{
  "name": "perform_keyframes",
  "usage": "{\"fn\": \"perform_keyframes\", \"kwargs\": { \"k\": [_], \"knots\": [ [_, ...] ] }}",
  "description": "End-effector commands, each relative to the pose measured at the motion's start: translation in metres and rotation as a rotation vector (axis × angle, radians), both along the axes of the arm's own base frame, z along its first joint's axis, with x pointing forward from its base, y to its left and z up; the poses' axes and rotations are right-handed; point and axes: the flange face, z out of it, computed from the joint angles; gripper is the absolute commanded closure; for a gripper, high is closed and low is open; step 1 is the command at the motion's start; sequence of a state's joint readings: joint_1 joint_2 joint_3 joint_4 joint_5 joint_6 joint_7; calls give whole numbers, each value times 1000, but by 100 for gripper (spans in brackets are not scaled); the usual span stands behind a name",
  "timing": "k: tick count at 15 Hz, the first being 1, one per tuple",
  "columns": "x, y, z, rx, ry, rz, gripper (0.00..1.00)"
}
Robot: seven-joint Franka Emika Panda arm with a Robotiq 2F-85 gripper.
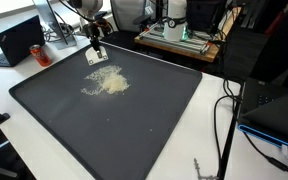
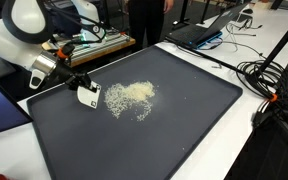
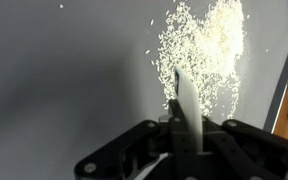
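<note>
The hand (image 3: 184, 128) is pressed together on a thin white scraper (image 3: 187, 95), pinching it edge-on so the blade sticks out past the fingertips. In an exterior view the scraper (image 2: 87, 95) hangs low just beyond the far fringe of the pile of pale grains (image 2: 132, 95). Whether its edge touches the dark mat (image 2: 174, 140) cannot be told. The pile sits toward the mat's far half, dense in the middle with loose grains scattered round it. The mat covers most of the tabletop (image 1: 212, 100).

The work looks like gathering grains. To do it well, the blade probably needs to sit flat on the mat and turn broadside to the stroke. A slow push from outside the stray grains toward the dense middle would help, as light grains may skip under a lifted edge.

A laptop (image 1: 22, 42) and cables (image 2: 269, 80) lie off the mat, well apart.
</note>
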State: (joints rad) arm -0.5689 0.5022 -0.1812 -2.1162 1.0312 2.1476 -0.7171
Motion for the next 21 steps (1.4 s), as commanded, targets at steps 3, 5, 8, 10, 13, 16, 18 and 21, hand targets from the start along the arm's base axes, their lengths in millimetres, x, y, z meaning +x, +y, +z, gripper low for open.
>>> {"fn": "perform_keyframes", "kwargs": {
  "k": [3,5,8,10,13,16,18,21],
  "knots": [
    [-16,-12,-3,82,-108,-7,99],
    [-20,-13,-3,100,-131,-6,99],
    [-24,-14,-3,133,-155,11,99],
    [-25,-14,-5,149,-157,5,99],
    [-26,-14,-8,186,-172,-14,99],
    [-22,-10,-11,204,-178,-21,99],
    [-18,-7,-15,201,-179,-24,99],
    [-14,-4,-25,212,-182,-31,99]
  ]
}}
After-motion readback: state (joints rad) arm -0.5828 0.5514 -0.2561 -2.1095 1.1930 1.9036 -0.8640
